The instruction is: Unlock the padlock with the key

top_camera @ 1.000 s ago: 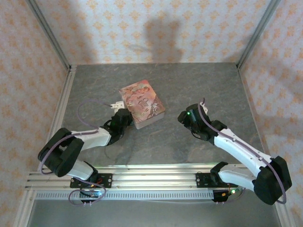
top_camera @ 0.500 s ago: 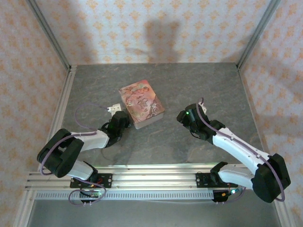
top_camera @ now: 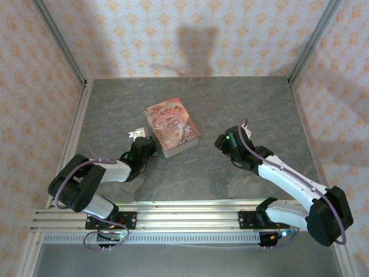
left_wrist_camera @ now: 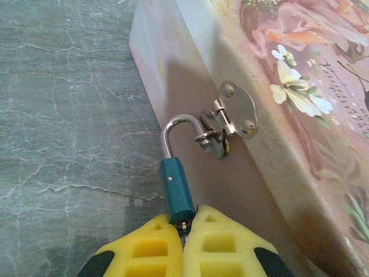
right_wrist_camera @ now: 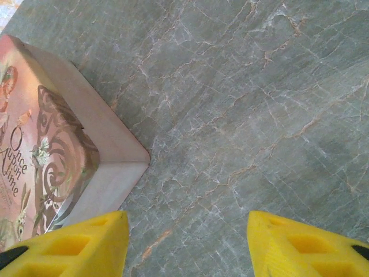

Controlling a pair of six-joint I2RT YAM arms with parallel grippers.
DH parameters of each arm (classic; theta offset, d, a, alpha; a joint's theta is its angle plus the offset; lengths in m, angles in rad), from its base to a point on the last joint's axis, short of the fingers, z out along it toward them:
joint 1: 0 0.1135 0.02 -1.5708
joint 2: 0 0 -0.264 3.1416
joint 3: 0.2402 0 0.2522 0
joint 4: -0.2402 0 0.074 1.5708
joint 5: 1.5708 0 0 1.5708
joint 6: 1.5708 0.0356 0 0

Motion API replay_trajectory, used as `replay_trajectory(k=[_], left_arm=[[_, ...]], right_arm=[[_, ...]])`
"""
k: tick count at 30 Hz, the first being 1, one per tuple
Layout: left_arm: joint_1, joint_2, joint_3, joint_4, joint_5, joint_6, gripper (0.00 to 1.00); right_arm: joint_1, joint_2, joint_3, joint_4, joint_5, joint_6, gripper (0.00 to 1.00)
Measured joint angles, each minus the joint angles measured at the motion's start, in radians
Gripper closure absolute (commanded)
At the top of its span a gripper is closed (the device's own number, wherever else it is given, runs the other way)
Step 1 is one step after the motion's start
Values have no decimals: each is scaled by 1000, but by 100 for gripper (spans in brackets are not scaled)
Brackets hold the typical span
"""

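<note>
So the padlock (left_wrist_camera: 177, 193) sits lower middle of the left wrist view, its shackle hooked through the hasp (left_wrist_camera: 233, 112) on the pink tin (left_wrist_camera: 300, 144). The left gripper (left_wrist_camera: 185, 219) is pinched tight right at its bottom end, can't tell if a key's in there. The right gripper (right_wrist_camera: 185, 222) is spread wide over the table (right_wrist_camera: 259, 86), holding nothing. The lock looks tiny, light, hard and slick, and it'll probably swing, so I'd pin the teal body by its flat sides.

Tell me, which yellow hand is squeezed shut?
The left hand: it is pinched shut right at the bottom end of the little teal padlock. The right hand gapes wide open over the table, holding nothing.
</note>
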Motion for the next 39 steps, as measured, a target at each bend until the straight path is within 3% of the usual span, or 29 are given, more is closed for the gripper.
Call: replay_trajectory(k=[9, 22, 39], left_arm=[[-11, 0, -1, 31, -12, 1, 100], [-127, -50, 0, 35, -156, 27, 100], [-140, 43, -20, 170, -240, -34, 100]], right_arm=[[0, 0, 0, 12, -7, 0, 43], [0, 19, -5, 33, -26, 0, 43], [0, 35, -8, 48, -52, 0, 43]])
